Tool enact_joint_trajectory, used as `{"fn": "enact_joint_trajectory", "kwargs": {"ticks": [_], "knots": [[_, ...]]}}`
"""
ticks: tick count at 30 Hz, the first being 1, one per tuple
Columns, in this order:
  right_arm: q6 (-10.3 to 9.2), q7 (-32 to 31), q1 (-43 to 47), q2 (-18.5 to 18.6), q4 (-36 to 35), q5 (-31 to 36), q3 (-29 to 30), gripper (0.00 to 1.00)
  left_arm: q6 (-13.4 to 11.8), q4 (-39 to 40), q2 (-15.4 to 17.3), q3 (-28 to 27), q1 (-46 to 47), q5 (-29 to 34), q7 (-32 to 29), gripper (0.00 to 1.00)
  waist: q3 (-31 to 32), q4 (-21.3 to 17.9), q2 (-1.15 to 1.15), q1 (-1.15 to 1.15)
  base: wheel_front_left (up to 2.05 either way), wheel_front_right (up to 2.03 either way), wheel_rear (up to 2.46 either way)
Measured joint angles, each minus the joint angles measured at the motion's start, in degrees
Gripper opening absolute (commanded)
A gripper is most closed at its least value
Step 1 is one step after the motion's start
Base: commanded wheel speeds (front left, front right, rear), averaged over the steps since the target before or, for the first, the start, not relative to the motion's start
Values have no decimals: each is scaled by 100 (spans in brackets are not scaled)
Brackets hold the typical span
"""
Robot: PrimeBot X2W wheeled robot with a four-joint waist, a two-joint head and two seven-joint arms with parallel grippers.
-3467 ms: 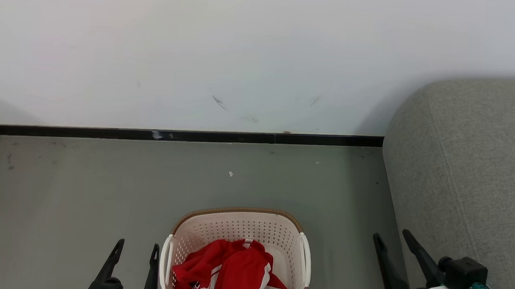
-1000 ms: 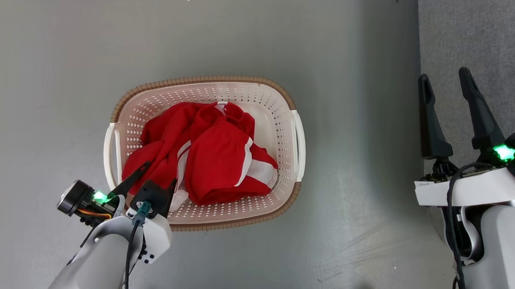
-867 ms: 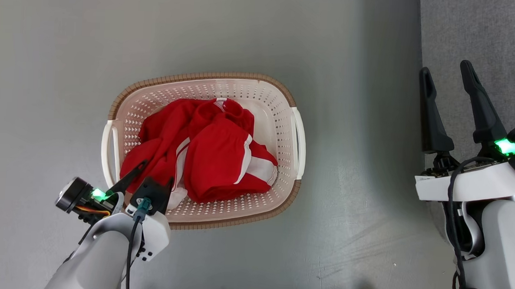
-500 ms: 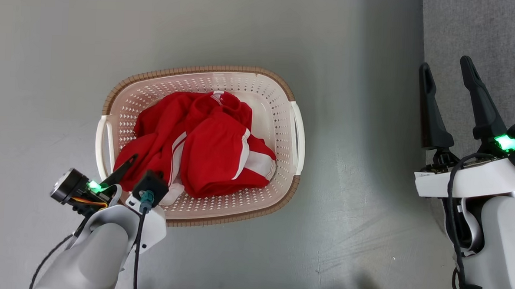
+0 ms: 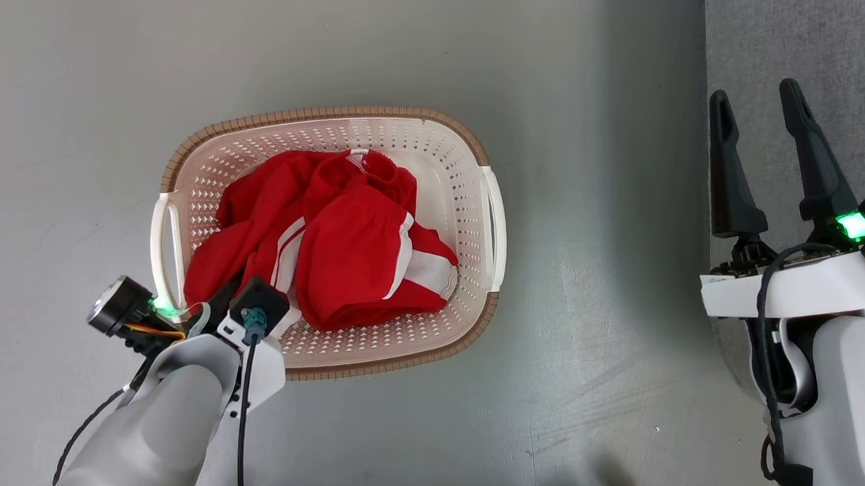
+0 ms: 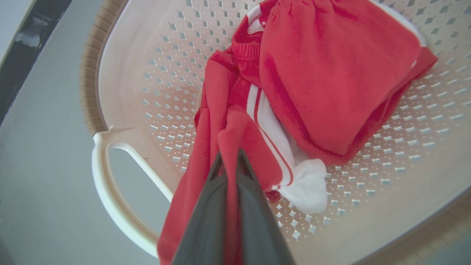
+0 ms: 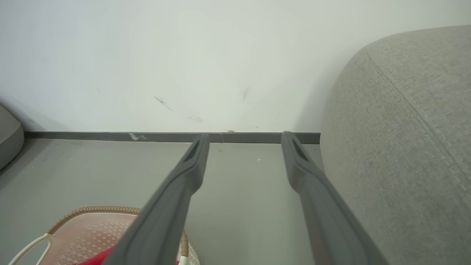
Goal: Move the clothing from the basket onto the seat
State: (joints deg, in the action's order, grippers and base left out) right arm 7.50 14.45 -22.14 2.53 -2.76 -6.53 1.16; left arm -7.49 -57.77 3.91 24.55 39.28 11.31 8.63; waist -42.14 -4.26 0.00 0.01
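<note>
Soft red clothing (image 5: pixel 345 246) with white stripes and white panels, heaped and creased inside the basket (image 5: pixel 321 114). Ribbed elastic waistband on the top edge of the pile, one white corner flopped on the perforated bottom.

Basket: cream plastic, rounded rectangle, diamond-punched walls and bottom, brown woven-look rim, smooth white loop handles (image 5: pixel 160 253) on both short sides. Sits on the smooth matt grey floor (image 5: pixel 82 74), well apart from the seat (image 5: pixel 835 56).

Seat: grey coarse-weave fabric, rounded bulging edge, faint seam along the curve. Stands to the right of the basket.

Left gripper (image 6: pixel 229 156) over the basket's near-left corner, by a handle, long dark tapered jaws clenched on a red fold of the clothing, cloth pinched between them.

Right gripper (image 5: pixel 754 96) at the seat's edge, jaws released and spread wide, nothing between them, tips aimed at the plain white scuffed wall (image 7: pixel 147 55) and its dark skirting strip (image 7: pixel 92 135).
</note>
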Motion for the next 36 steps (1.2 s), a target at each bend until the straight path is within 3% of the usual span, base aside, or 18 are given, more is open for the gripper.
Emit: {"fn": "enact_joint_trajectory", "kwargs": {"ticks": [22, 36], "knots": [[0, 1, -76, 2, 183, -55, 76, 100, 66, 664, -181, -212, 173, -550, 560, 0, 442, 154, 0, 0, 0, 0, 0], [0, 1, -75, 8, 333, 96, -20, 100, 319, 2220, -209, -430, -2, -1240, 567, 0, 941, 335, 0, 0, 0, 0, 0]]}}
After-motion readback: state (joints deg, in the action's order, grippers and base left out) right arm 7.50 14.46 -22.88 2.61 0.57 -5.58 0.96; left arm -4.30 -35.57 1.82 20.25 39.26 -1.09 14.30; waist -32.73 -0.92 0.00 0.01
